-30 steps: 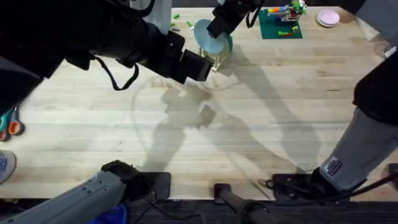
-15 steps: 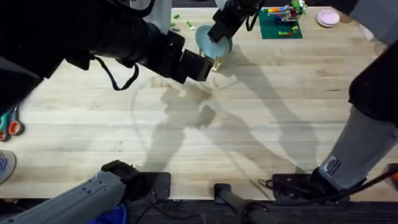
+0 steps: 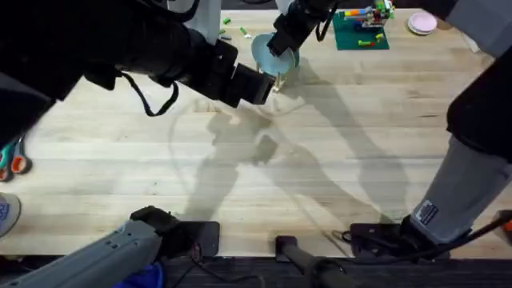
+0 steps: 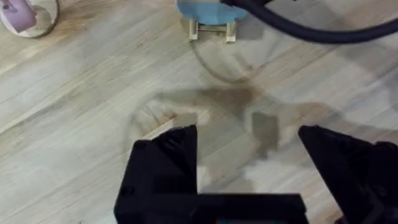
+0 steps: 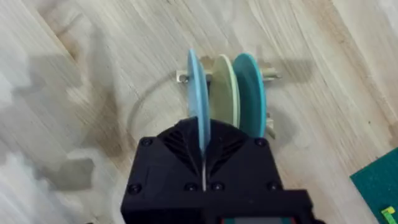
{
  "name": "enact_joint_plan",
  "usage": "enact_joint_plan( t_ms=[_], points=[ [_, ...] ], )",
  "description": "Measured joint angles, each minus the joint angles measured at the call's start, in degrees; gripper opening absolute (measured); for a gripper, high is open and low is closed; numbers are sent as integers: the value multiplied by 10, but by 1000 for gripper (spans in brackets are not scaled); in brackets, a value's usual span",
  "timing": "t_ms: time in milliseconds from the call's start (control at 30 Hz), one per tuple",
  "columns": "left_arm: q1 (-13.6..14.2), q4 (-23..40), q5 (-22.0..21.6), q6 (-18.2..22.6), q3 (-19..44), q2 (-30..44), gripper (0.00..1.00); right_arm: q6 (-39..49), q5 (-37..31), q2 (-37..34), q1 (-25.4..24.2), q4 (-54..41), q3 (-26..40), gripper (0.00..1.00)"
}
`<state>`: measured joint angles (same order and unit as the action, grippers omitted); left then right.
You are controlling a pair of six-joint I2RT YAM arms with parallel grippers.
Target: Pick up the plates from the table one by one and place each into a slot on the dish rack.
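Observation:
In the right wrist view three plates stand on edge in the dish rack (image 5: 273, 76): a pale blue plate (image 5: 195, 87), a cream plate (image 5: 224, 93) and a teal plate (image 5: 250, 87). My right gripper (image 5: 203, 155) is shut on the rim of the pale blue plate, which sits in the outer slot. From overhead, the right gripper (image 3: 280, 38) is above the pale blue plate (image 3: 266, 53) and the rack (image 3: 282, 78) at the table's far middle. My left gripper (image 4: 249, 155) hangs open over bare table (image 4: 74, 106), short of the rack (image 4: 212, 31); overhead it is the left gripper (image 3: 254, 86).
A green baseplate (image 3: 360, 32) with coloured bricks lies right of the rack, and a pink dish (image 3: 422, 22) sits beyond it. Small green bricks (image 3: 236, 29) lie left of the rack. Orange-handled scissors (image 3: 13, 164) rest at the left edge. The right arm's cable (image 4: 323, 34) crosses near the rack.
The right gripper has shifted the pale blue plate slightly down towards the rack. The left arm has stayed still.

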<state>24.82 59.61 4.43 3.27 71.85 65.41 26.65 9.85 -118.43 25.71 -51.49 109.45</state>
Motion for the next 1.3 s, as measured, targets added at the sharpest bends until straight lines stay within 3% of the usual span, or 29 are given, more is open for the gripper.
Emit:
enact_joint_plan(
  t_ms=[300,567,1300],
  points=[
    [0,0,0,0,0,0,994,0,0,0,0,0,0,31],
    [0,0,0,0,0,0,994,2,0,0,0,0,0,137],
    [0,0,0,0,0,0,994,2,0,3,0,-12,0,174]
  ],
)
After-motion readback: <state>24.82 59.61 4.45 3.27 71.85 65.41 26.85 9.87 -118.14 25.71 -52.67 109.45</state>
